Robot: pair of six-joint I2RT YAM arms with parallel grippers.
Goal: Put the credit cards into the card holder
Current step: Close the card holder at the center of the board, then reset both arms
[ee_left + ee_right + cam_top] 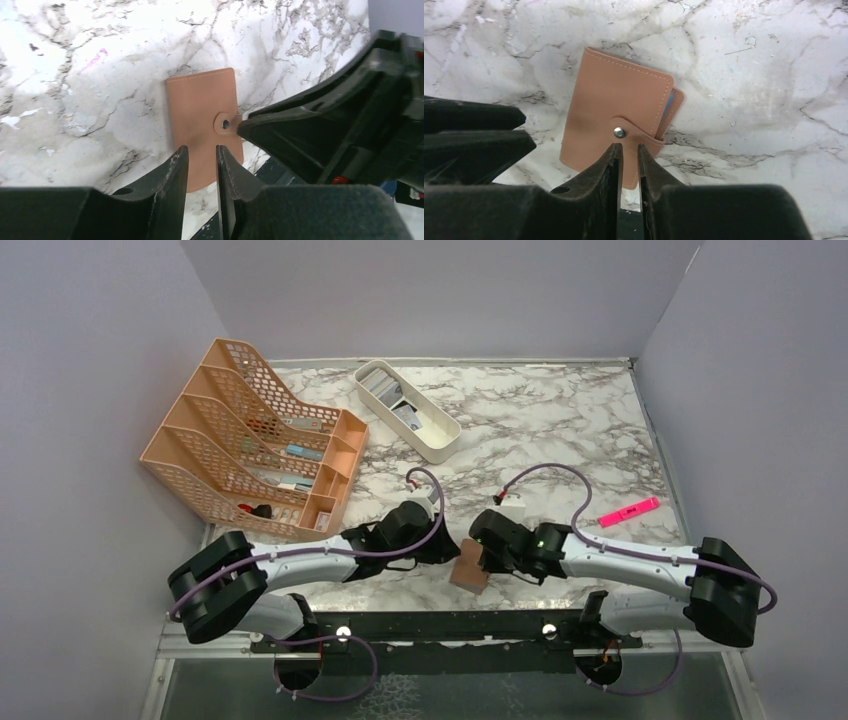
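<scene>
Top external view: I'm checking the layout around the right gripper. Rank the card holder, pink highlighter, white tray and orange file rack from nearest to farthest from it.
1. Card holder, just beside the right gripper, at the table's near edge.
2. Pink highlighter, off to the right, and white tray, toward the back: too close to call.
3. Orange file rack, back left, farthest.

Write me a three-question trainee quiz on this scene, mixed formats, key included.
1. True or false: the highlighter lies on the table, outside the white tray.
2. The wallet lies: A) in the white tray; B) between the left gripper and right gripper; C) touching the highlighter.
3. Fill in: the card edge peeking from the wallet is ____.
Key: 1 true; 2 B; 3 blue.
</scene>
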